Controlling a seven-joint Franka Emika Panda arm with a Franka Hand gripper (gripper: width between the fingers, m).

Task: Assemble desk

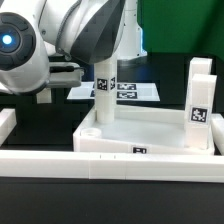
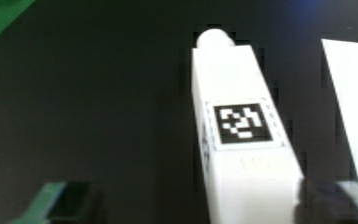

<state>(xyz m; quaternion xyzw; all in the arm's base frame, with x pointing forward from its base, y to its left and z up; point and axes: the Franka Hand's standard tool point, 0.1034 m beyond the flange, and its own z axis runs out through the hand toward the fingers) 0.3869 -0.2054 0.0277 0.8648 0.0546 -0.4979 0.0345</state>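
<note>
Exterior view shows the tabletop (image 1: 150, 140) lying against the border rail (image 1: 60, 162), with one leg (image 1: 107, 92) upright at its corner under the arm and another leg (image 1: 201, 95) standing at its far end; the gripper (image 2: 190, 200) hangs low to the left of the tabletop, fingers (image 2: 51, 200) either side of a third leg lying flat and apart from it, jaws partly open, holding nothing that I can tell; judging the step as grasping that leg, I would centre the post between the pads before closing; beyond the tabletop lies the marker board (image 1: 130, 91) on a black table (image 1: 40, 120); the room behind is dark.
</note>
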